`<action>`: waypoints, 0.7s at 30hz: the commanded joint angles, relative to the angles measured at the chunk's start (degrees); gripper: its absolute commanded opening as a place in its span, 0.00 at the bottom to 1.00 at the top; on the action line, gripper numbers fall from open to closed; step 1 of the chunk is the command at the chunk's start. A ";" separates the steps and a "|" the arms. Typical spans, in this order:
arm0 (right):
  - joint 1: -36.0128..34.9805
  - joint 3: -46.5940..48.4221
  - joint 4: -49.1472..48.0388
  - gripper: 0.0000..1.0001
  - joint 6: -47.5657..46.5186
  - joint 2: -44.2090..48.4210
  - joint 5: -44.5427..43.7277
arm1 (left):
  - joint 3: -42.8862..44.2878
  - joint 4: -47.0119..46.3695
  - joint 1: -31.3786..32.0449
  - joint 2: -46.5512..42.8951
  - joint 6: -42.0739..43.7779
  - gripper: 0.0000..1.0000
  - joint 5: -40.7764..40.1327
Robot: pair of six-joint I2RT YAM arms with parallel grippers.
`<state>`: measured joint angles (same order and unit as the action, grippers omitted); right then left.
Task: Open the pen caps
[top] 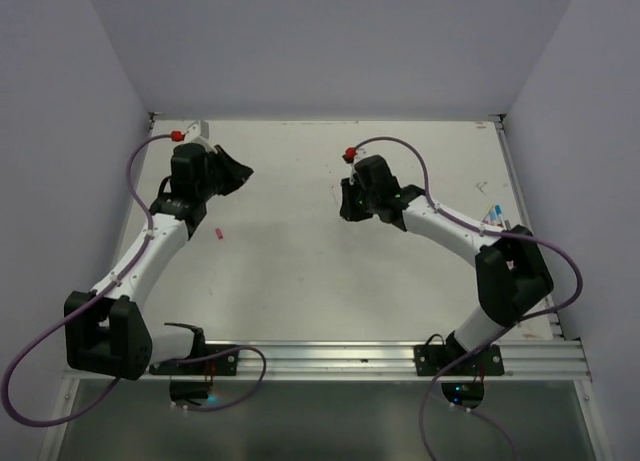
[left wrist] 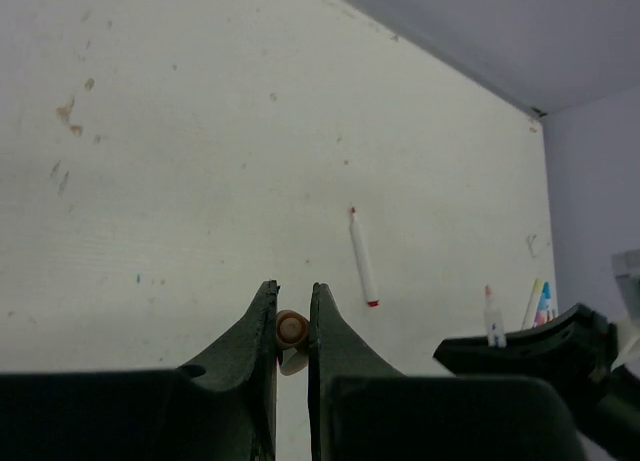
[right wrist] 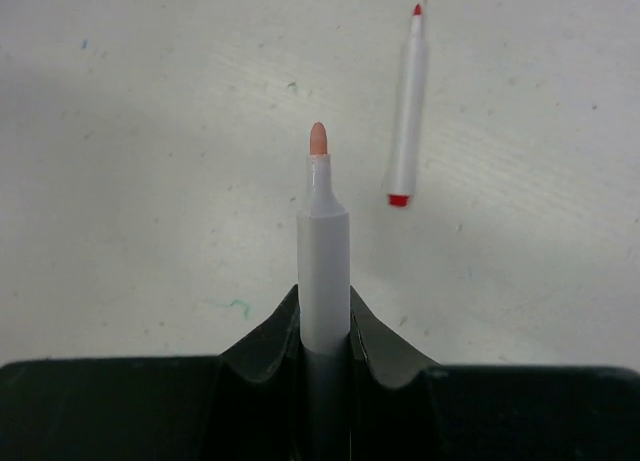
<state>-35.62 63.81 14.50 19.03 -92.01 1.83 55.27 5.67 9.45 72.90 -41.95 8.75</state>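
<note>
My left gripper (left wrist: pixel 291 286) is shut on a small peach-coloured pen cap (left wrist: pixel 291 328), seen end on between the jaws. My right gripper (right wrist: pixel 324 296) is shut on a white pen (right wrist: pixel 323 251) whose bare orange tip (right wrist: pixel 318 138) points away from the wrist. Seen from above, the left gripper (top: pixel 240 171) and right gripper (top: pixel 345 199) face each other over the middle of the table, well apart. An uncapped white pen with a red tip (right wrist: pixel 408 111) lies on the table beyond the held pen; the left wrist view also shows this red pen (left wrist: pixel 363 256).
A small red cap (top: pixel 217 232) lies on the table beside the left arm. More pens (top: pixel 494 217) lie near the right edge, the same pens (left wrist: pixel 540 303) showing in the left wrist view. White walls close off the table's left, back and right sides.
</note>
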 commanded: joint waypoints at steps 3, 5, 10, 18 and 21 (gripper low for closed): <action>2.30 8.34 4.22 0.00 -9.35 -9.32 -1.65 | -5.95 5.49 0.21 0.13 5.92 0.00 -0.67; 3.27 10.36 3.69 0.00 -9.88 -13.71 -0.60 | -7.19 4.35 0.21 0.13 5.83 0.00 0.91; 5.91 11.68 -0.17 0.00 -11.29 -18.56 -1.65 | -6.58 4.26 0.21 -0.48 6.88 0.00 2.85; 8.01 12.12 -1.94 0.00 -13.66 -21.72 -0.77 | -6.49 3.82 0.21 -0.57 7.59 0.00 3.55; 8.46 13.44 -1.94 0.00 -13.66 -23.65 -0.07 | -6.57 3.29 0.21 0.30 7.41 0.00 4.52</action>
<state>-27.42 74.46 14.39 7.11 -113.51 1.06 47.77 10.76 9.45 73.41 -36.14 11.40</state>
